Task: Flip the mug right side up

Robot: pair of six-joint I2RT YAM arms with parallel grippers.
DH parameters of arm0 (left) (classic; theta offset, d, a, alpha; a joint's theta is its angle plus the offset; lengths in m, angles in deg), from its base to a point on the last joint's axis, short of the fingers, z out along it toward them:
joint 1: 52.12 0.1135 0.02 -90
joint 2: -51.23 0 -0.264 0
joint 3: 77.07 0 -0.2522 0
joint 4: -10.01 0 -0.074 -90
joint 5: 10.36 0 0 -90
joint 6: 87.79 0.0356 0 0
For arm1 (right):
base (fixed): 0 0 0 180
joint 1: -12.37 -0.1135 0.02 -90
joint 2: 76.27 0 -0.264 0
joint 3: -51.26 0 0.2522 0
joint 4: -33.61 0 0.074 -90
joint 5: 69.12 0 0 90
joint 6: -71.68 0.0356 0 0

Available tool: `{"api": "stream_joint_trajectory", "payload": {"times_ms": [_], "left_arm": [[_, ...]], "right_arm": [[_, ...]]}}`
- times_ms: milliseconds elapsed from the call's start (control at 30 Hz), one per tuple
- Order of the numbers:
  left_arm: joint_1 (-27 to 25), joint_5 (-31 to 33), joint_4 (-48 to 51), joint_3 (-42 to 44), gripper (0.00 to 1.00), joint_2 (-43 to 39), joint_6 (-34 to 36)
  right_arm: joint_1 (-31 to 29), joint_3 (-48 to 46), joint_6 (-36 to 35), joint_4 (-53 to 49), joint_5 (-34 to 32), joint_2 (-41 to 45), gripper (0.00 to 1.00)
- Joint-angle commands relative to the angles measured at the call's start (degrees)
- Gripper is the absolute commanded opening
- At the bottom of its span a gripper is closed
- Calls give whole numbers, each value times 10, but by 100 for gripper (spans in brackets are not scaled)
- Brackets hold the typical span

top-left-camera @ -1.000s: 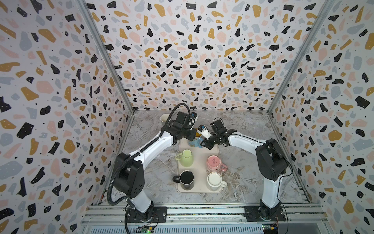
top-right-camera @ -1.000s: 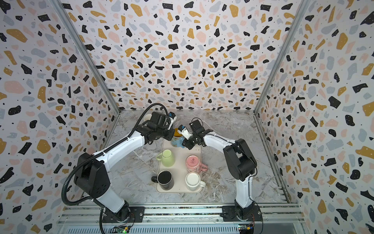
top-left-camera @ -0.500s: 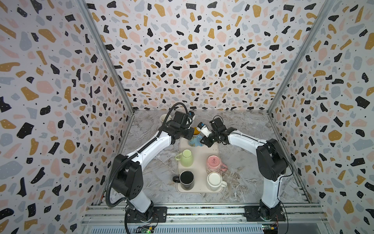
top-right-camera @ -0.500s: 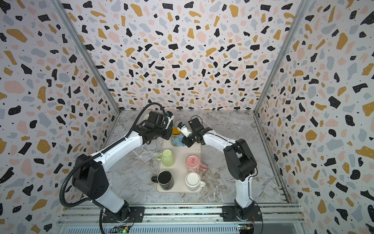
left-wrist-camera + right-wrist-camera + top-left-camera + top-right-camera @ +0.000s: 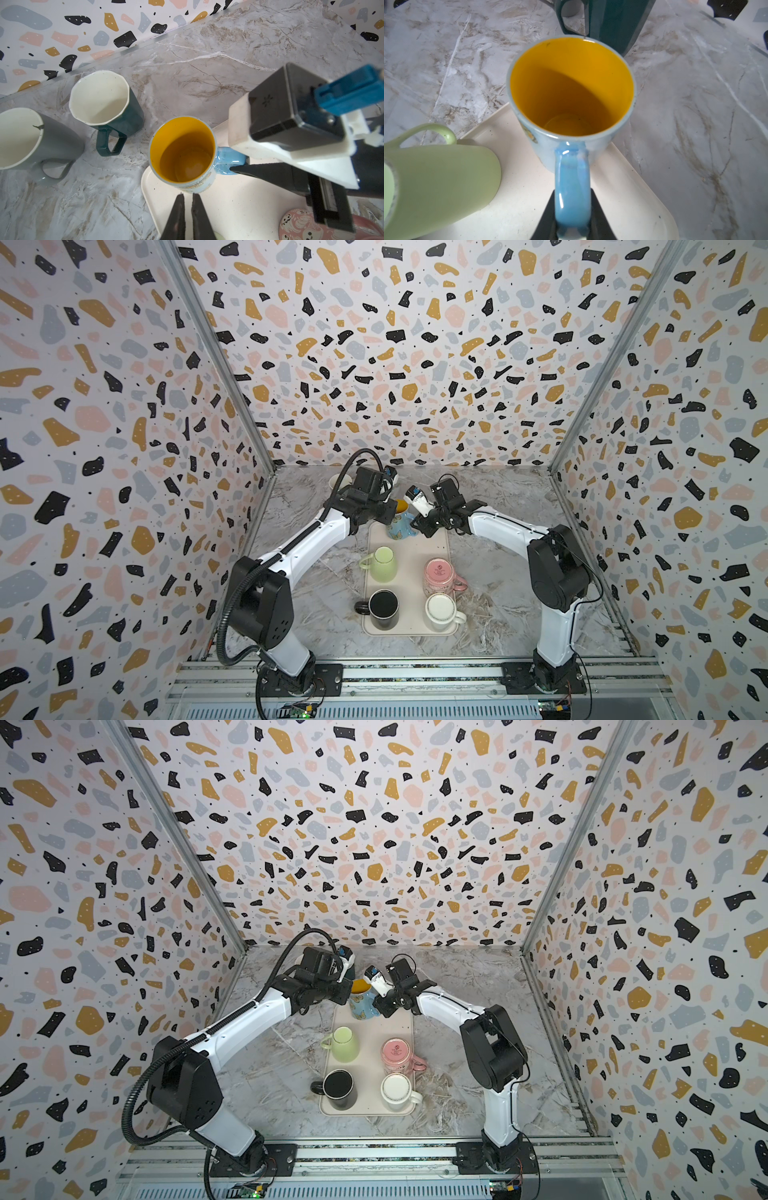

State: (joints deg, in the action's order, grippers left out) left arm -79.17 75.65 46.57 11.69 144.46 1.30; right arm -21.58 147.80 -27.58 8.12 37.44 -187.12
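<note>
One blue mug (image 5: 571,83) upright, right claw (image 5: 572,195) gripping handle, left claw (image 5: 187,196) closed, empty

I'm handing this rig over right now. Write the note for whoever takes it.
Right gripper: shut on the blue mug's handle.
Left gripper: shut, holding nothing, close beside the mug.
Mug: upright, mouth up, at the far end of the tray; whether its full weight is on the tray cannot be told.
Done: the mug is right side up.
Left: probably open the right gripper, back both arms off.
Note: the pink mug on the tray sits base up.
</note>
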Motion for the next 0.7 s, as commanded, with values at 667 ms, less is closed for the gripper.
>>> {"api": "stream_joint_trajectory", "payload": {"times_ms": [667], "left_arm": [[10, -3, -18, 11, 11, -17, -5]], "right_arm": [[41, 10, 37, 178, -63, 61, 0]]}}
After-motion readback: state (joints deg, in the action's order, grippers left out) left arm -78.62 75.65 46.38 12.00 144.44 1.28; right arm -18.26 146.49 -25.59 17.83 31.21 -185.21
